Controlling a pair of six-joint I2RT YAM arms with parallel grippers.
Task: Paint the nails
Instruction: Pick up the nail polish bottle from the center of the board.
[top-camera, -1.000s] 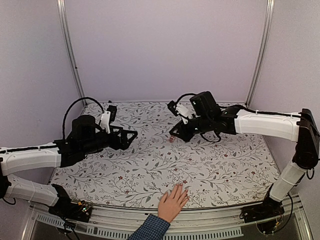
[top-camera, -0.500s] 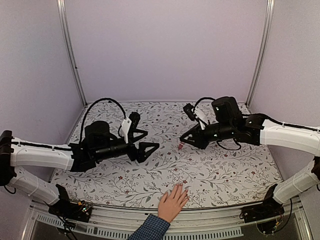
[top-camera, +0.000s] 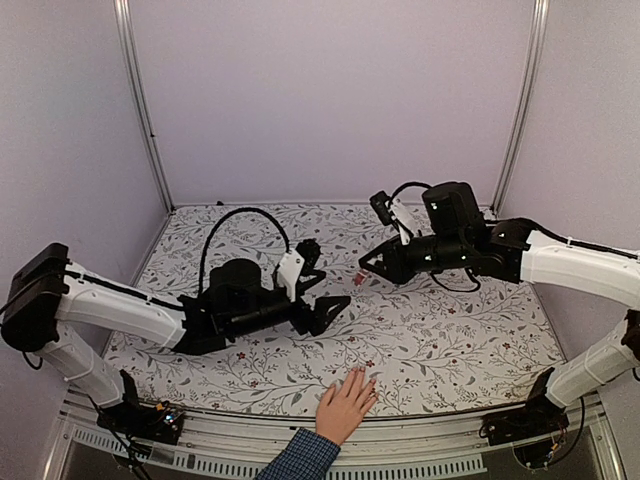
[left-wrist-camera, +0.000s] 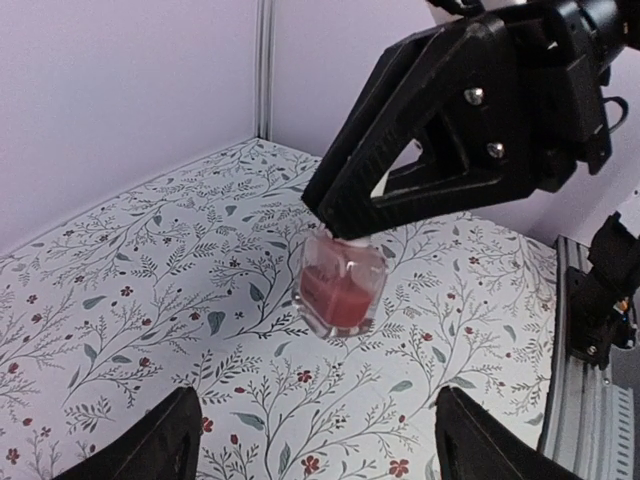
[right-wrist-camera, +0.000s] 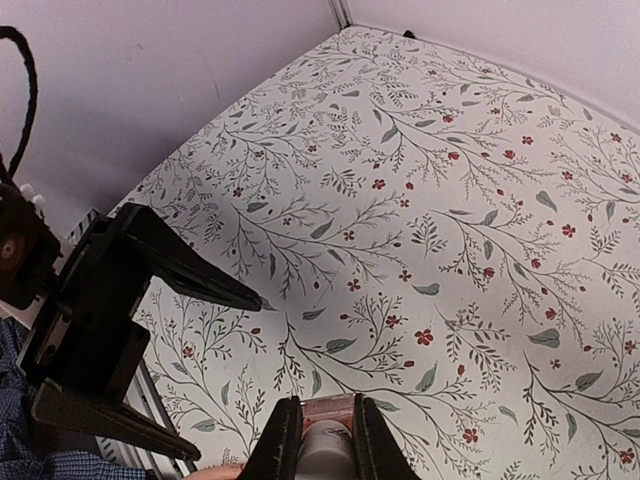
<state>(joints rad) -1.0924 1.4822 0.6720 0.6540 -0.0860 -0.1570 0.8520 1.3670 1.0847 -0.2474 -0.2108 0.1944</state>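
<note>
A light-skinned hand (top-camera: 347, 403) with a blue checked cuff (top-camera: 300, 458) lies flat at the table's near edge; its nails are too small to make out. My right gripper (top-camera: 365, 272) (right-wrist-camera: 322, 408) is shut on a small pink bottle (top-camera: 361, 279) (left-wrist-camera: 342, 292) (right-wrist-camera: 325, 412), holding it by its white cap, above the cloth. My left gripper (top-camera: 335, 313) (left-wrist-camera: 315, 420) stands open just left of and below the bottle, with its fingers (left-wrist-camera: 140, 445) wide apart and nothing between them. In the right wrist view the left gripper (right-wrist-camera: 130, 340) shows at the left.
A floral cloth (top-camera: 450, 330) covers the table. Lilac walls close in the back and both sides, with metal posts (top-camera: 140, 100) in the corners. A metal rail (top-camera: 420, 455) runs along the near edge beside the hand.
My left arm has swung right and forward until its gripper faces the bottle, its jaws narrowing a little. The right gripper has shifted slightly right with the bottle. The hand has not moved.
</note>
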